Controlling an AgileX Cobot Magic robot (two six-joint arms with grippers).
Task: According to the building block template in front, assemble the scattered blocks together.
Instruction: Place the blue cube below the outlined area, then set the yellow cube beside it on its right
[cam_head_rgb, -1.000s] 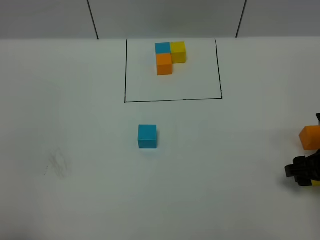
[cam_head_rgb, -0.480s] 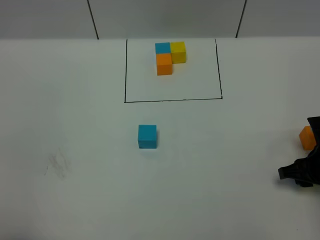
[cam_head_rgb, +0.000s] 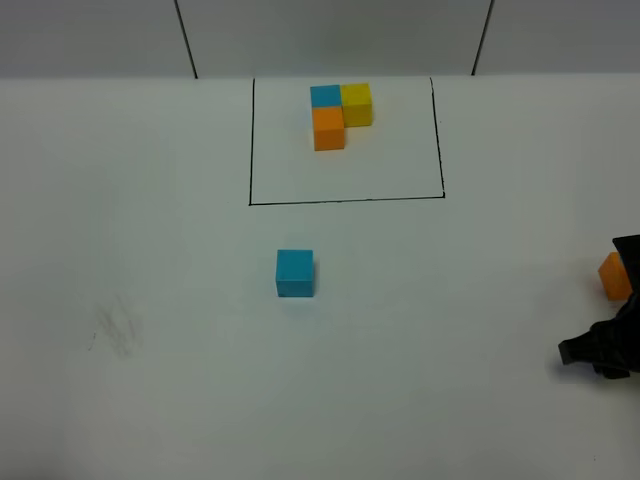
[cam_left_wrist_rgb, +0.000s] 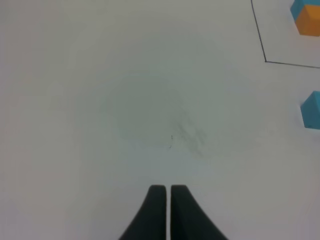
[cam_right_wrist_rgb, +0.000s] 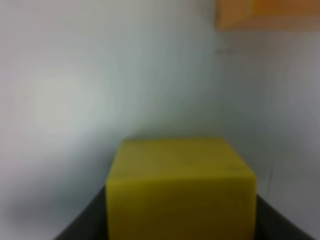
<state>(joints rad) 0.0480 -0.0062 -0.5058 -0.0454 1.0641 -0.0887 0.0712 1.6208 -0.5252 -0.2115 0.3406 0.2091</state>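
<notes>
Two claws | left claw (cam_left_wrist_rgb: 167, 189) fingers together | right claw (cam_right_wrist_rgb: 181, 202) grips yellow cube (cam_right_wrist_rgb: 180, 172)

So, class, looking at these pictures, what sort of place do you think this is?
Probably a robotics lab bench: a bare white table, a black-lined rectangle framing a cube template, and the right gripper closed on a yellow cube.
</notes>
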